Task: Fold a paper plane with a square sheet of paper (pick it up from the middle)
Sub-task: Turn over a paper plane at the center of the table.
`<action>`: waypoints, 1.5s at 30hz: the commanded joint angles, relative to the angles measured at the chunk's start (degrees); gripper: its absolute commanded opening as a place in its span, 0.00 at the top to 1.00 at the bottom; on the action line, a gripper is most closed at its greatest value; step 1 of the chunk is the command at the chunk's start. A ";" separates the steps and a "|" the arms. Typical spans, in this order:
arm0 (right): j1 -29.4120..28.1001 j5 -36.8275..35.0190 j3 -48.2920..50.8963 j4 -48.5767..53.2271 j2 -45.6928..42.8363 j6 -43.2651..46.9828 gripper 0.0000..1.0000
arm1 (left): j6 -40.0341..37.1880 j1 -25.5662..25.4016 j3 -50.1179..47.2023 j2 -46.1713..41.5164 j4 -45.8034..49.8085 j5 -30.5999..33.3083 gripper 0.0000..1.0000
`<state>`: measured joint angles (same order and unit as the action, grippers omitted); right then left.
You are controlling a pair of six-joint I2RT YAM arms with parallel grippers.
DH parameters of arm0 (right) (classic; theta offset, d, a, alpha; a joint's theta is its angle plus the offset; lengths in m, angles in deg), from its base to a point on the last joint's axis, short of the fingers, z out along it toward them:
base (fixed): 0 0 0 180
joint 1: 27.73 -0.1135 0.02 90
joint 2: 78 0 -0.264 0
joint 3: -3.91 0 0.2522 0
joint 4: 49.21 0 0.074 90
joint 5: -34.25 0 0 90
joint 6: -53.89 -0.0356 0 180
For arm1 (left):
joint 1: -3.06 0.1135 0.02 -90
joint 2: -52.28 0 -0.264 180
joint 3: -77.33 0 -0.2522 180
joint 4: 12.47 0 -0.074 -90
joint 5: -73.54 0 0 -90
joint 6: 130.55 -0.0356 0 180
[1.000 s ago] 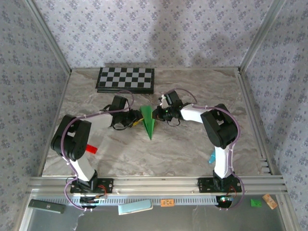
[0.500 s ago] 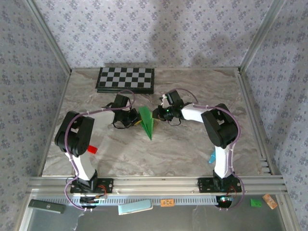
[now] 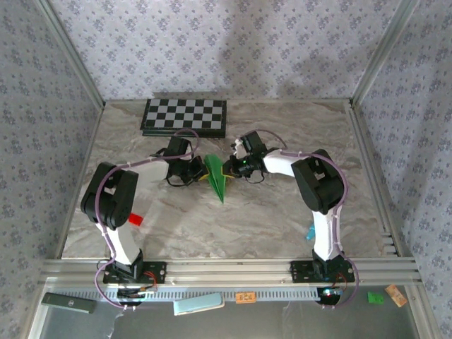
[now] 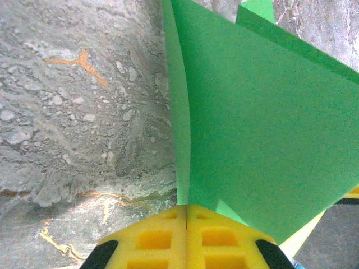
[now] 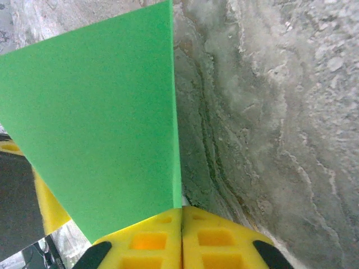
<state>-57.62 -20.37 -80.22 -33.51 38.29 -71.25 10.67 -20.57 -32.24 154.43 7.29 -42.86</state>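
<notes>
The square sheet of paper is folded into a narrow bright green paper plane (image 3: 218, 179), its point toward the near edge, in the middle of the marble table. My left gripper (image 3: 200, 173) is shut on the plane's left side; in the left wrist view the yellow pads (image 4: 151, 241) meet on a green edge (image 4: 252, 123). My right gripper (image 3: 227, 168) is shut on the right side, and in the right wrist view a green flap (image 5: 101, 129) rises from its closed fingertips (image 5: 182, 208). The wide end stands tilted off the table between the two grippers.
A black-and-white checkerboard (image 3: 185, 116) lies at the back left. A small red block (image 3: 134, 219) sits by the left arm and a teal marker (image 3: 311, 232) by the right arm's base. Patterned walls enclose the table (image 3: 282, 212) on three sides.
My left gripper stayed at the paper and closed on its left side. The right gripper kept its hold, and the plane shifted slightly.
</notes>
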 commanded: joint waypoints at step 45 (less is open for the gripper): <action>-1.32 -8.33 10.17 -8.63 -6.21 -9.25 0.93 | 2.53 -5.43 -3.44 -9.58 0.20 3.06 0.69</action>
<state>-58.43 -27.98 -68.92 -43.00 33.20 -79.90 12.14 -25.58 -37.29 142.39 7.68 -39.23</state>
